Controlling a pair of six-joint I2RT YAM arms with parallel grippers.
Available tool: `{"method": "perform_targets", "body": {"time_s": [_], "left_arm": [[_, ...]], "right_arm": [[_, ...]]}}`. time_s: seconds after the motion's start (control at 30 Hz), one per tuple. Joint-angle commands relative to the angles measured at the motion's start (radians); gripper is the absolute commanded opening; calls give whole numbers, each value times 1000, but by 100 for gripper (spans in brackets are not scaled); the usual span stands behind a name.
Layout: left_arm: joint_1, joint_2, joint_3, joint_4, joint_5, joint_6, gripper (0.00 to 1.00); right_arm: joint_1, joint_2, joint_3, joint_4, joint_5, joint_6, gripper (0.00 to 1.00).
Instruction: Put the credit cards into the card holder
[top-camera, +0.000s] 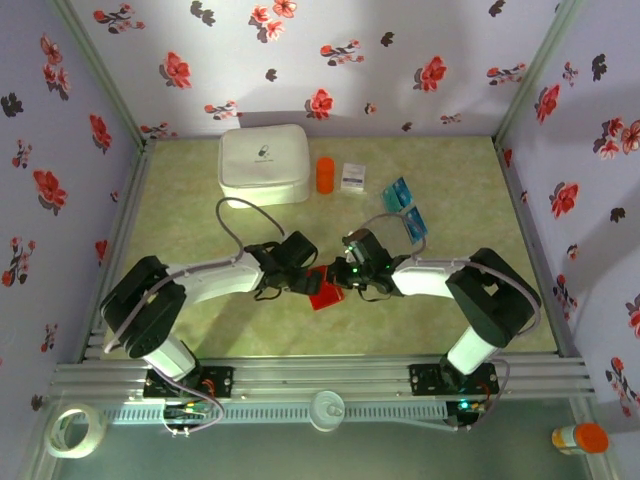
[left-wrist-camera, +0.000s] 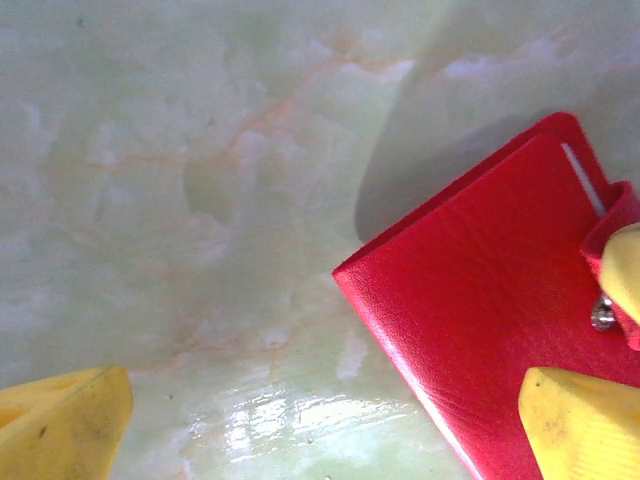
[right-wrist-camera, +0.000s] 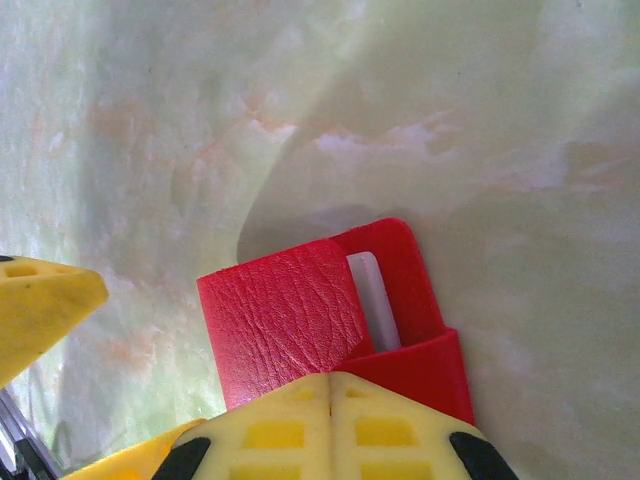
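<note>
The red card holder (top-camera: 325, 291) lies on the table between my two grippers. My right gripper (right-wrist-camera: 330, 378) is shut on its near edge, where a red flap (right-wrist-camera: 420, 368) runs under the closed fingertips. The cover (right-wrist-camera: 280, 318) is partly lifted, and a pale pocket (right-wrist-camera: 373, 298) shows inside. My left gripper (left-wrist-camera: 325, 405) is open. One of its fingers (left-wrist-camera: 585, 425) hangs over the holder's corner (left-wrist-camera: 490, 290), and the other stands over bare table. The teal and blue credit cards (top-camera: 398, 191) lie in two small groups, the second one (top-camera: 417, 222) nearer, at the back right, away from both grippers.
A large white zip case (top-camera: 263, 165) sits at the back, with an orange cylinder (top-camera: 325, 175) and a small white packet (top-camera: 353, 177) to its right. Flowered walls close in the table on three sides.
</note>
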Motion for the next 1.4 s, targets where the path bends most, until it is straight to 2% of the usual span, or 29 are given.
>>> {"method": "perform_targets", "body": {"time_s": [0.0, 0.37, 0.73, 1.37], "left_arm": [[20, -25, 29, -34, -28, 23, 100], [22, 69, 23, -21, -16, 57, 100], [2, 108, 25, -40, -53, 80, 100], [-7, 111, 20, -31, -52, 71, 100]], "right_arm": [[9, 1, -33, -53, 35, 10, 0], [9, -6, -21, -62, 38, 10, 0], [9, -78, 23, -118, 41, -10, 0], [45, 8, 56, -95, 38, -7, 0]]}}
